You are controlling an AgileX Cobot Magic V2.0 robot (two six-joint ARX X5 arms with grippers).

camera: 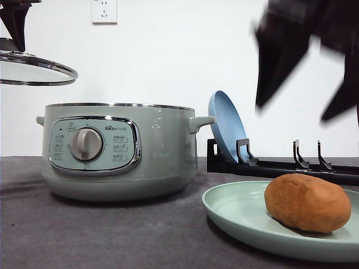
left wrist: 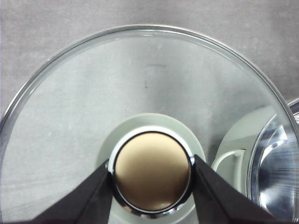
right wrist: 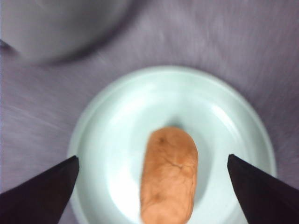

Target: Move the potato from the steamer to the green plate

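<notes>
Orange-brown and matte, the potato lies on its side on the green plate at the lower right of the front view, its underside resting on the plate's shallow floor. In the right wrist view the potato sits just off the middle of the plate, running lengthwise toward the lower edge of the frame. The right pincer hangs blurred in the upper right of the front view, well above the potato and touching nothing; its two dark fingers stand spread wide to either side of the plate in the wrist view, released and empty. Behind the plate a black rack holds a blue plate on edge, tilted. The steamer stands left of centre on the grey surface, lidless, its dial facing the camera and apart from the green plate. The glass lid is held in the air at the upper left, above and to the left of the steamer. The left pincer is clenched on the lid's round knob, one finger on each side, with the steamer's rim and handle seen through and beside the glass.
</notes>
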